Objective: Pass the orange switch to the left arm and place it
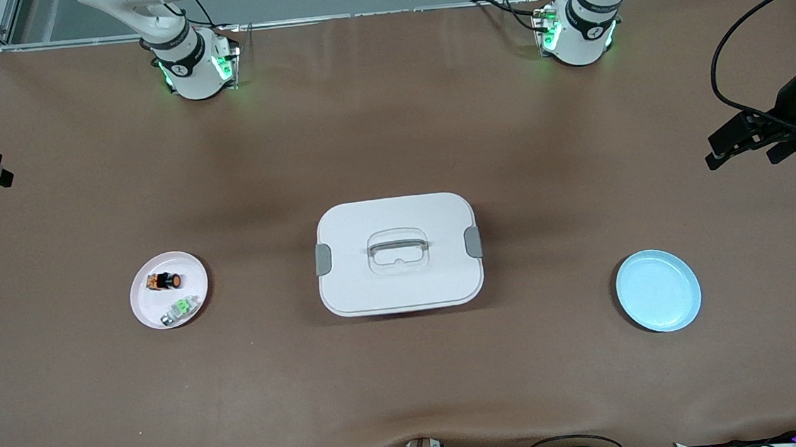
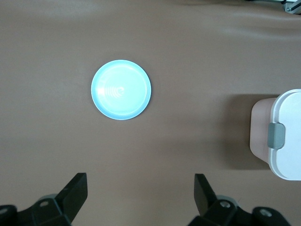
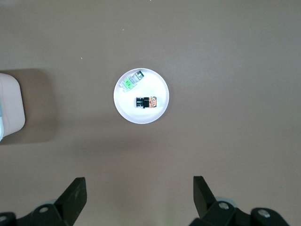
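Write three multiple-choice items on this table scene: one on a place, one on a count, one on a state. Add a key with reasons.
1. Where does the orange switch lie?
A. on the blue plate
B. on the pink plate
C. on the box lid

2. How many small parts lie on the pink plate?
A. one
B. two
C. three

3. How do the right gripper and left gripper stand?
A. both open and empty
B. both shut
C. one holds the switch

Key: 1 B, it rests there beside the green part. 2 B, only those two. 3 A, each wrist view shows spread fingers with nothing between them.
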`<action>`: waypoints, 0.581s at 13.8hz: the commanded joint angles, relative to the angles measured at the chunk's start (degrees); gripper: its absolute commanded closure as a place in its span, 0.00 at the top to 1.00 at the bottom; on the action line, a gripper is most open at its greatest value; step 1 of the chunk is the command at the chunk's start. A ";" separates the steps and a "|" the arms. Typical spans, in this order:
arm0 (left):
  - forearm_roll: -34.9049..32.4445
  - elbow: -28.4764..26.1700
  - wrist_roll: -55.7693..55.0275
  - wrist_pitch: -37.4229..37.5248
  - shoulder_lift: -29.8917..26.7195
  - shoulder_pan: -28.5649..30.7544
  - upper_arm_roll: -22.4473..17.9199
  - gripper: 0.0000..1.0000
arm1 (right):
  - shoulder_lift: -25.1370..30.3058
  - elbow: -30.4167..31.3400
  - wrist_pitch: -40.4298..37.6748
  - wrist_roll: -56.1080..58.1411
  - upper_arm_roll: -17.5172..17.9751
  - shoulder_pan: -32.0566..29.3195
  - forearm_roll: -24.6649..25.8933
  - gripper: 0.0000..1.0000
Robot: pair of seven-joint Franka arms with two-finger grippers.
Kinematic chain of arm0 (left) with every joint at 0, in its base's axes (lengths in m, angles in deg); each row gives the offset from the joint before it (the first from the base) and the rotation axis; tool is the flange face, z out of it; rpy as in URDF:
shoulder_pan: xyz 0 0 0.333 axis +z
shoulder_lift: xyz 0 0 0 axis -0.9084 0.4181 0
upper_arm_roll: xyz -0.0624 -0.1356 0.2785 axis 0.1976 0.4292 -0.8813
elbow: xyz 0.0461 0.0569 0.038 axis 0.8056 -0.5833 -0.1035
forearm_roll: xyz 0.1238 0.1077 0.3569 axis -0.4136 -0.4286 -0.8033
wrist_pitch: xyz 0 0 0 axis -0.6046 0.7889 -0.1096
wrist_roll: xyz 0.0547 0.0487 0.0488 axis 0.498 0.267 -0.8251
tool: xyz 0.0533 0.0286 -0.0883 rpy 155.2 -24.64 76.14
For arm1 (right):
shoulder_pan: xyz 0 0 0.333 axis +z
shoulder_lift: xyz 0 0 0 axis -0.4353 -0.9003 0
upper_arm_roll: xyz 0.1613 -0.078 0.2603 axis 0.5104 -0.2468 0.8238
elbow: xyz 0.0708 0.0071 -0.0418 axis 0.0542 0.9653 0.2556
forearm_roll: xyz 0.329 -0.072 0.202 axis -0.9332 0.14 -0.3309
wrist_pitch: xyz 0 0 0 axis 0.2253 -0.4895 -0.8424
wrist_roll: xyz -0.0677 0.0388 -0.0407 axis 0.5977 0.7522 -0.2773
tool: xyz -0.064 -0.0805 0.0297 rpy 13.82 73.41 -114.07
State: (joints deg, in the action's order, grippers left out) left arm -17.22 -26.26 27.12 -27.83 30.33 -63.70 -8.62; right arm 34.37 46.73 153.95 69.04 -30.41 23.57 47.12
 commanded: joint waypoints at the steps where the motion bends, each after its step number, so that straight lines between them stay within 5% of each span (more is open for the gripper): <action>1: 0.12 1.07 1.32 0.95 0.42 0.26 0.01 1.00 | 0.35 0.19 -0.02 -0.45 0.02 -0.40 -0.06 1.00; 8: 0.12 1.24 1.23 0.95 0.86 0.17 0.01 1.00 | -9.31 0.19 4.18 0.33 0.10 0.04 -0.23 1.00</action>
State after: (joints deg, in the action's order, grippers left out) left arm -17.22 -26.28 27.12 -27.83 30.54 -63.70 -8.62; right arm 26.90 47.73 156.77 69.04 -30.57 23.54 47.05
